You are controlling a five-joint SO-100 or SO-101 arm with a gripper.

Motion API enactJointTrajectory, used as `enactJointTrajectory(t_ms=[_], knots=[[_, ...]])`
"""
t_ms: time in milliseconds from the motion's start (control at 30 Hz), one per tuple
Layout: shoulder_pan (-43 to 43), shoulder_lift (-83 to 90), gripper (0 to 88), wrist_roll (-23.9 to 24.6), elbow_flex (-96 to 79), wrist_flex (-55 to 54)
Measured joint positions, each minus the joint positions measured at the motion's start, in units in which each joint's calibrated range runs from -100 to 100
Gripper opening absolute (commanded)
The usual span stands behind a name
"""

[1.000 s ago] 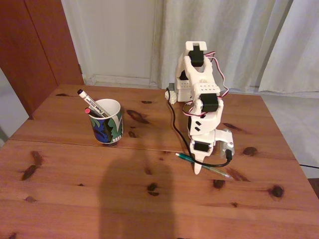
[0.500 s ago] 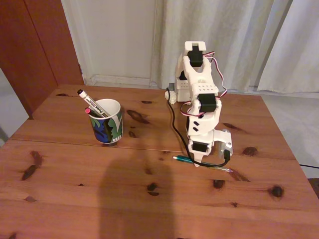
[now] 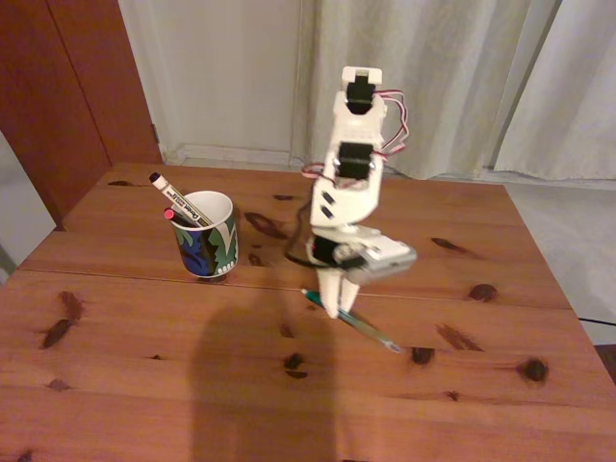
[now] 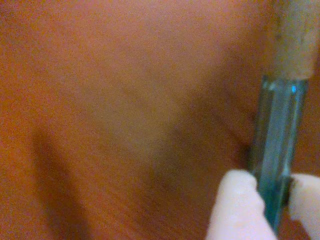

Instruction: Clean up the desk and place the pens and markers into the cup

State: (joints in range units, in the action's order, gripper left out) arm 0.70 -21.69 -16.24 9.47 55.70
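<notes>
Two of the three writing tools are seen already standing in the cup (image 3: pixel 206 236), which rests on the desk (image 3: pixel 125 366) toward the left of the fixed view: the white marker (image 3: pixel 179 200) leans out over the rim with its black cap uppermost, and the black pen (image 3: pixel 173 218) is shown beside it by its red-pink end. The teal pen (image 3: pixel 358 325) remains to be delivered. It is clamped between the two white fingers of the gripper (image 3: pixel 332 306), near its green end, with the clear tip slanting down to the right; whether the tip is touching the wood cannot be told from this view. The arm is judged to be carrying the pen, with the cup well apart to the left, so transport, alignment over the rim and release are taken as the steps left.

The fixed view supplies the layout: cup, stored tools, arm posture and the gap between pen and cup. The wrist view supplies the grasp itself: the translucent barrel of the teal pen (image 4: pixel 278 145) is seen pinched between the fingertips (image 4: pixel 235 207), which are closed firmly on it, with blurred wood grain behind. The cup is not resolved there, and the grip detail is too small to be judged in the fixed view
</notes>
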Motion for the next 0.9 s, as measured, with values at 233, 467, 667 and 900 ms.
enactJointTrajectory(t_ms=[233, 467, 667, 900], knots=[[5.06, 5.59, 0.8, 7.33, 0.00, 0.00], [9.75, 15.00, 0.8, 13.97, -5.69, -0.17], [16.28, 24.24, 0.8, 20.56, -11.46, -0.91], [22.66, 28.90, 0.8, 24.03, -21.49, -16.92]])
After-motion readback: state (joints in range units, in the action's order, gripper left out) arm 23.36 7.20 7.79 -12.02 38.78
